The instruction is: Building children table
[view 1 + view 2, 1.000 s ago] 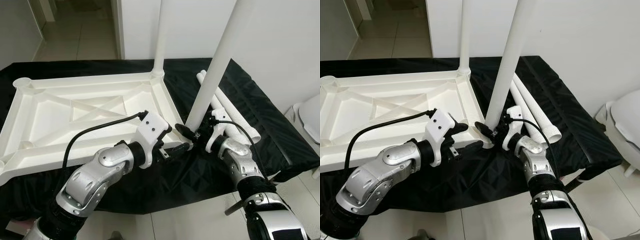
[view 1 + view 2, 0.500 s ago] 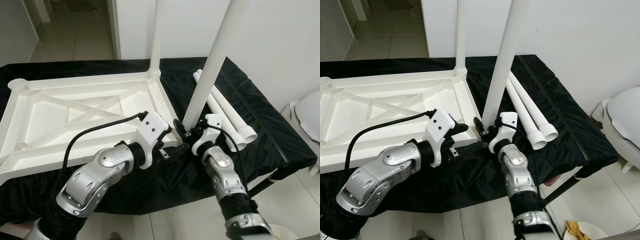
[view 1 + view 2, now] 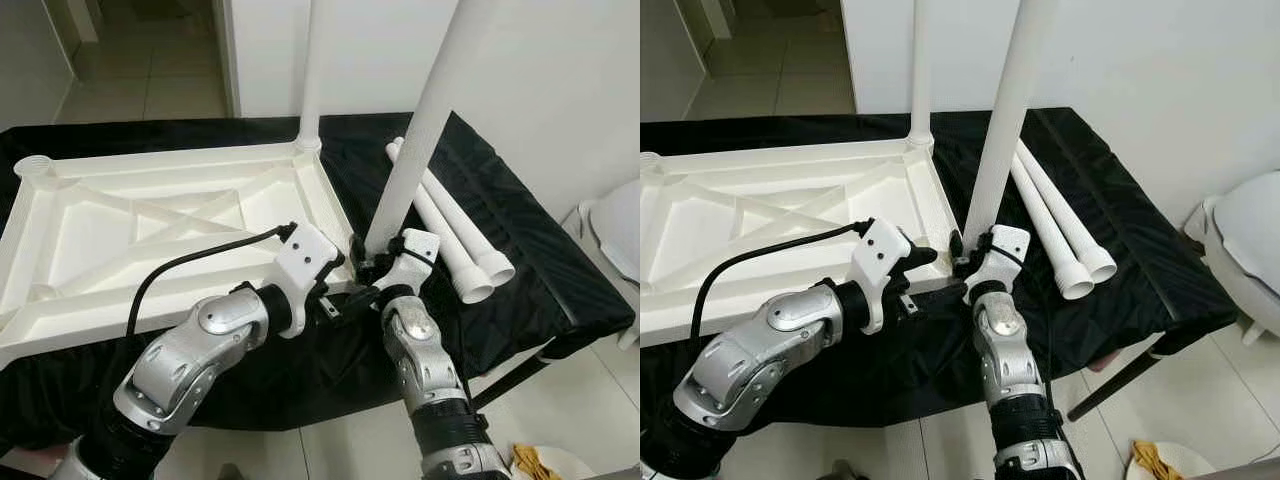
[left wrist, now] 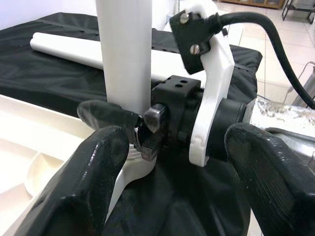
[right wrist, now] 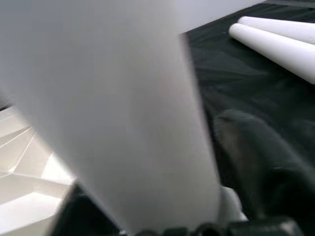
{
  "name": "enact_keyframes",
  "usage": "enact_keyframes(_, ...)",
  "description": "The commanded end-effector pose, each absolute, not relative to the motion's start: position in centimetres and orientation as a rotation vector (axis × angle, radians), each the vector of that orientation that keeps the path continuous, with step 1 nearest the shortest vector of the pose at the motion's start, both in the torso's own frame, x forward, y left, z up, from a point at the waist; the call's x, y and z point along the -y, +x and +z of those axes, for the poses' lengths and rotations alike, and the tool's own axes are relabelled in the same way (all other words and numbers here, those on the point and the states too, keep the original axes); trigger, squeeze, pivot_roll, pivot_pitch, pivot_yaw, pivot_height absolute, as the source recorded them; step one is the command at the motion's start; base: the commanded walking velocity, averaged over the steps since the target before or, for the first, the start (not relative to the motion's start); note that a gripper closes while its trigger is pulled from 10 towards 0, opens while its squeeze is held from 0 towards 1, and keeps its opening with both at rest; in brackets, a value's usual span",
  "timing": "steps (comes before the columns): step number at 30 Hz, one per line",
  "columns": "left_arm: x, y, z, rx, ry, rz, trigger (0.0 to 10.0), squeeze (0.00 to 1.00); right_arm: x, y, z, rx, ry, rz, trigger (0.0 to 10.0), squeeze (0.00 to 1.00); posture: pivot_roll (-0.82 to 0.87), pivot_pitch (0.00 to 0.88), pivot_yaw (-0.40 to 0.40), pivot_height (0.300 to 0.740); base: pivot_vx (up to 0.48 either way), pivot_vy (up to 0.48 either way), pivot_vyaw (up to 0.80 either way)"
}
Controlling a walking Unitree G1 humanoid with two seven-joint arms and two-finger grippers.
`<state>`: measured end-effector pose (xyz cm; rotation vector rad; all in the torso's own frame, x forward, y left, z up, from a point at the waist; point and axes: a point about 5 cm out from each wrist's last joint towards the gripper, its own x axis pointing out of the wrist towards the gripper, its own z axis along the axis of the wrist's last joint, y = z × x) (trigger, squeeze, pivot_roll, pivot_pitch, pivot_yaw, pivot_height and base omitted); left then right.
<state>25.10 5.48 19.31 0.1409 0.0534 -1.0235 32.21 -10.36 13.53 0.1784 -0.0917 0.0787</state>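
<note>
Tabletop (image 3: 170, 225), white ribbed plastic, lies upside down on the black-covered table (image 3: 560, 280). One leg (image 3: 310, 70) already stands in the far corner socket. A second leg (image 3: 425, 120) stands at the near corner, its foot directly between the two pincers.

Right pincer (image 3: 362, 262): open around the base of this second leg, one finger (image 4: 106, 114) pressed to the tube just above the socket collar. Left pincer (image 4: 162, 182): fingers (image 4: 88, 177) apart, straddling the corner from the opposite side, not gripping anything; it hovers just in front of the right pincer's wrist. Two spare legs (image 3: 455, 235) lie beyond the right pincer on the cloth, well clear.

Judgement: step in hand is seating or twisting the second leg into its corner socket. The leg looks slightly tilted relative to the far leg, so I would square it to the socket before turning, otherwise a cross-threaded or jammed fit seems likely. A grip this low would give good torque but little control of the long upper end. The left pincer would serve best closing on the tabletop edge beside the socket to stop the slab from rotating or sliding on the slippery cloth.
</note>
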Motion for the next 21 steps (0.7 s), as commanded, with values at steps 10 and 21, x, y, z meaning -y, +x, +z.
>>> enact_keyframes(10, -5.4, 24.9, 19.2, -0.061, 0.147, -1.089, 10.0, 0.00, 12.4, 32.5, 14.3, 0.091, 0.173, 0.204, 10.0, 1.00, -0.05, 0.027, -0.025, 0.740, 0.000, 0.000, 0.00)
enact_keyframes(21, -5.4, 25.1, 19.3, -0.057, 0.149, -1.092, 10.0, 0.00, 14.4, 33.0, 14.6, 0.051, -0.004, 0.562, 10.0, 0.00, -0.05, 0.026, -0.019, 0.740, 0.000, 0.000, 0.00)
